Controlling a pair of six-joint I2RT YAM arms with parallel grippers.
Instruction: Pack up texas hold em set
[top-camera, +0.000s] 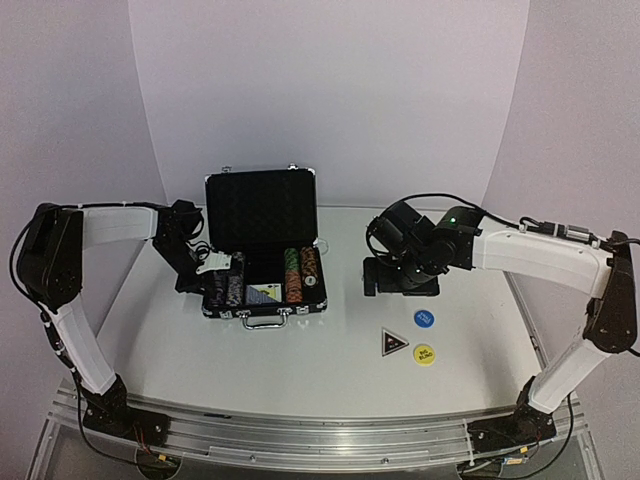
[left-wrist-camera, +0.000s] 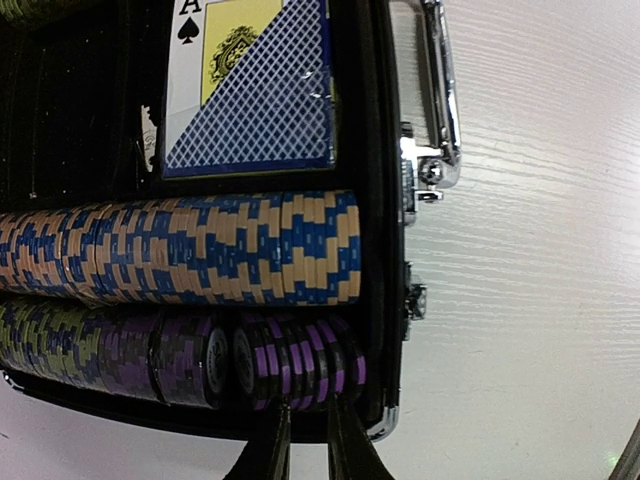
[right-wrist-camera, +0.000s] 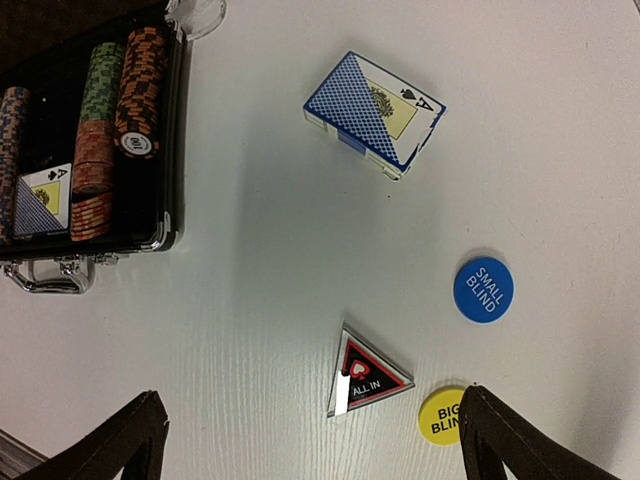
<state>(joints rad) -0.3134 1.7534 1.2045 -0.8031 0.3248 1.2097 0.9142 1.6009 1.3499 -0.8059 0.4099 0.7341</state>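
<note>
Packing looks partly done. The case (top-camera: 262, 205) stands open on the table (top-camera: 300, 370) with its lid upright at the far side. Its tray already holds rows of striped chips (top-camera: 295, 272) and one blue card deck (left-wrist-camera: 250, 100), which lies flat just behind the handle (left-wrist-camera: 440, 90).

Four pieces are left outside, all to the right of the case. A second deck (right-wrist-camera: 375, 112) lies nearest its right wall. The blue button (right-wrist-camera: 483, 290), triangular marker (right-wrist-camera: 368, 375) and yellow button (right-wrist-camera: 440, 415) sit farther right, about level with its front edge or nearer. They are close together but not touching. Once those go in, the lid has to come down and latch.

The left claw (left-wrist-camera: 307, 415) is at the case's left end, right by the purple chips (left-wrist-camera: 300, 365), with its fingers drawn to a narrow slot. They pinch nothing (the gap shows pale table). The right claw (right-wrist-camera: 310, 400) hangs to the right of the case over the loose pieces, its fingers spread wide and holding nothing.

Bare table lies between the case's right wall and the loose pieces, and also in front of the handle, so approach from the right looks free. The tight spots are in the case itself. Its raised rim and packed rows leave little slack, and the upright lid blocks any reach from behind.
</note>
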